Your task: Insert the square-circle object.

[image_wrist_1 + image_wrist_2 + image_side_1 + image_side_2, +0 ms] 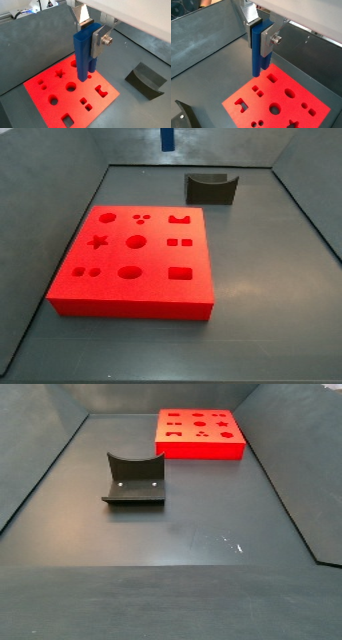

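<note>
My gripper (90, 34) is shut on a long blue piece (83, 55), the square-circle object, and holds it upright above the red block (67, 105). The silver fingers (100, 41) clamp its upper end. In both wrist views the piece's lower end hangs over the block's edge area, clear of the surface; it also shows in a wrist view (259, 50) above the block (314, 97). In a side view only the blue tip (167, 138) shows above the block (134, 306). The block's top has several shaped holes. The gripper is out of view in both side views.
The dark fixture (134, 481) stands on the grey floor apart from the red block (201, 450); it also shows in other views (211, 188) (145, 80). Grey walls enclose the floor on all sides.
</note>
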